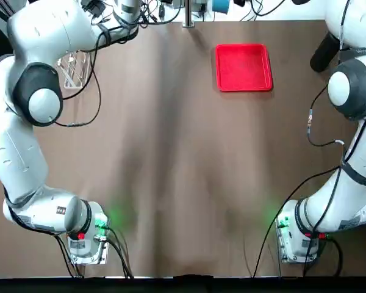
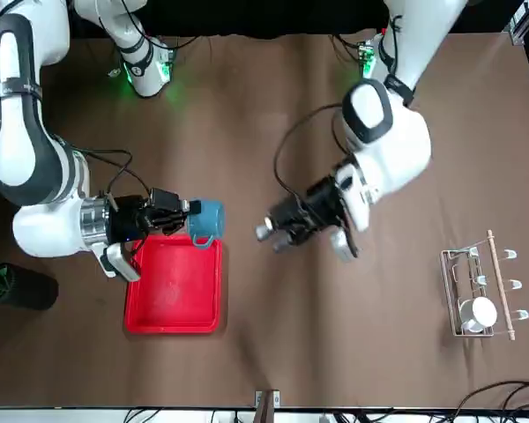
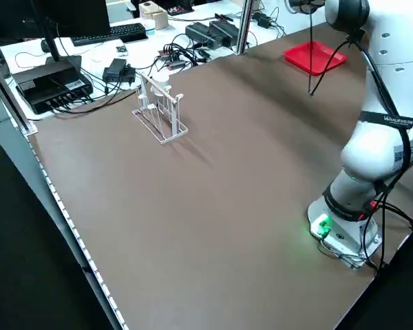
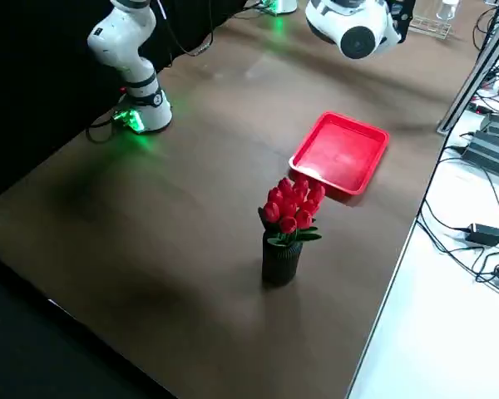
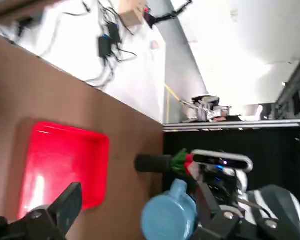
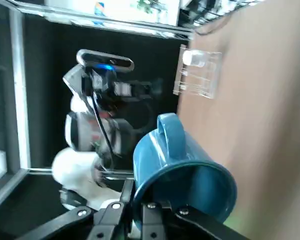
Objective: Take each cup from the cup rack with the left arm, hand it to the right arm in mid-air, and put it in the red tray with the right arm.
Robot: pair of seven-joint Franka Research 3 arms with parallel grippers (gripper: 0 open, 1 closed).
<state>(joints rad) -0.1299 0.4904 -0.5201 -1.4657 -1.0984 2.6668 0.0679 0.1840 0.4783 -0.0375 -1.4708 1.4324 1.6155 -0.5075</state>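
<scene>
**Spotter:** Right up against your right wrist camera is the blue mug [image 6: 182,172], with the right end effector [image 2: 178,214] clamped on its rim. From the front it hangs in the air at the far edge of the red tray [image 2: 174,286], not yet down inside it.

**Operator:** Why is it held out sideways like that?

**Spotter:** You took it by the rim, so the mug lies on its side. Its long axis runs level, in line with the fingers: the mouth faces back toward the wrist, the base points away toward the left arm. The handle sticks out sideways, toward the front edge of the surface.

**Operator:** And the left side?

**Spotter:** Your left end effector [image 2: 278,232] hangs apart from the mug over bare surface, fingers spread with nothing between them, as far as the wrist view lets me judge. I'd say the hand-off is done.

**Operator:** What remains?

**Spotter:** The white mug [image 2: 479,313] sits on the cup rack [image 2: 480,293], well away from both arms.
</scene>
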